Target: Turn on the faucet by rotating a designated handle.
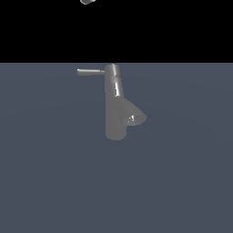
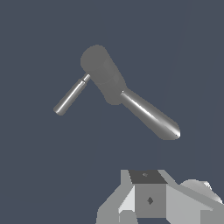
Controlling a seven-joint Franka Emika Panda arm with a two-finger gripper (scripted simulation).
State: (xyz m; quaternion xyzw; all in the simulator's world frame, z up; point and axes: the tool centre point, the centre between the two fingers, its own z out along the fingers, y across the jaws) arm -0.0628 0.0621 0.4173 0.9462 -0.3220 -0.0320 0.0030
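The shiny grey faucet (image 1: 114, 102) stands upright in the middle of the exterior view, and its cone-shaped spout (image 1: 134, 116) points to the exterior view's right. The thin handle (image 1: 90, 72) sticks out from the top cap to the exterior view's left. Only a small grey piece of my gripper (image 1: 86, 1) shows at the top edge, high above the faucet and well apart from it. The wrist view looks down on the faucet (image 2: 101, 72), its handle (image 2: 70, 97) and its spout (image 2: 151, 117). Parts of my gripper (image 2: 148, 202) show at the edge, and its fingertips are out of view.
A flat blue-grey floor (image 1: 45, 182) lies all around the faucet. Behind it the background is black.
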